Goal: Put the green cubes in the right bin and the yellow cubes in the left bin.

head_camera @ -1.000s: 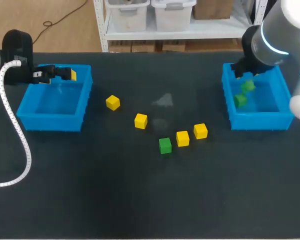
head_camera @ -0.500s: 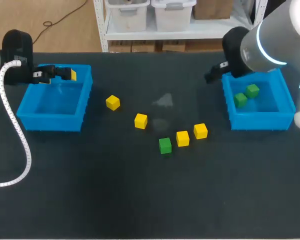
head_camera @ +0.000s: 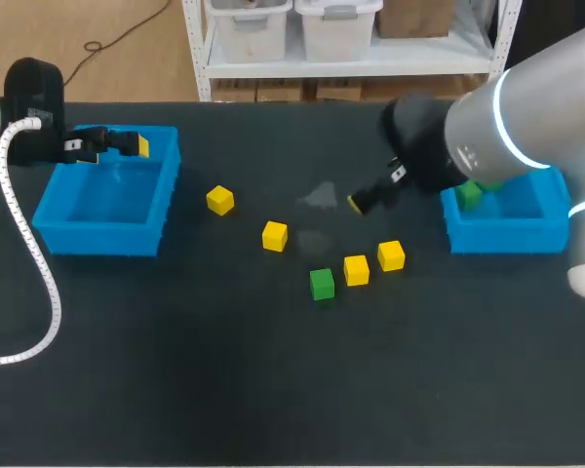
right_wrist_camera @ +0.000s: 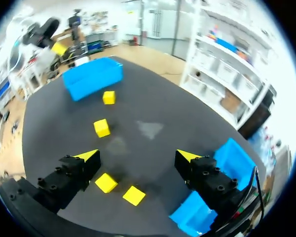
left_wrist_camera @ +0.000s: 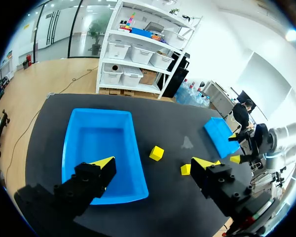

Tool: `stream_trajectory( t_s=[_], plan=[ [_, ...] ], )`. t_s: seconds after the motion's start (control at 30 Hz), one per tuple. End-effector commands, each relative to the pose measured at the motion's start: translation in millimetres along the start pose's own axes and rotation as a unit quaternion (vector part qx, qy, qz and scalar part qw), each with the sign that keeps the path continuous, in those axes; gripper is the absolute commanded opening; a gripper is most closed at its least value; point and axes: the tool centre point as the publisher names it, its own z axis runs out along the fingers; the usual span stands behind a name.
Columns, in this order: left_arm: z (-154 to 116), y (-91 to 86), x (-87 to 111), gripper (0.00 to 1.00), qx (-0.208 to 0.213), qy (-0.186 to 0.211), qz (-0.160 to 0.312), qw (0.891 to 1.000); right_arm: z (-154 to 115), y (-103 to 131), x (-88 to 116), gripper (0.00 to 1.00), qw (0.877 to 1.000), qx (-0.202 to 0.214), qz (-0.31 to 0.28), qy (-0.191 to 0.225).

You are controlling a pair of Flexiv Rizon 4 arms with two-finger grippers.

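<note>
Your left gripper [head_camera: 126, 144] hangs spread and empty over the left bin's [head_camera: 97, 239] far rim. Your right gripper [head_camera: 364, 201], likewise spread and empty, is near the right bin [head_camera: 507, 237]. Four yellow cubes [head_camera: 274, 235] and one green cube [head_camera: 321, 284] lie between the bins on open table [head_camera: 273, 390].

The head view looks down from above and behind onto the whole table [head_camera: 175, 390], with the left bin [head_camera: 97, 239] well below the lens. The left wrist view hangs close over the left bin [left_wrist_camera: 96, 143] and faces down and across the table, away from it toward the right bin [left_wrist_camera: 218, 136]. The right wrist view sits well apart from the left bin [right_wrist_camera: 92, 79], above the table's middle, and faces back toward it. All three share the left bin and the yellow cube [head_camera: 219, 200] near it — the same yellow cube [left_wrist_camera: 156, 152] seen from the left wrist and, from the other side, the yellow cube [right_wrist_camera: 108, 97] seen from the right wrist.
</note>
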Motion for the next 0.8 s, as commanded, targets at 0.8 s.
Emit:
stream_trajectory(
  t_s=[0.8],
  plan=[
    [0.5, 3.0, 1.3, 1.0, 0.007, -0.004, 0.001, 1.0, 33.7, 59.1, 18.3, 1.0, 0.85, -0.229, -0.376, 0.29]
  ],
)
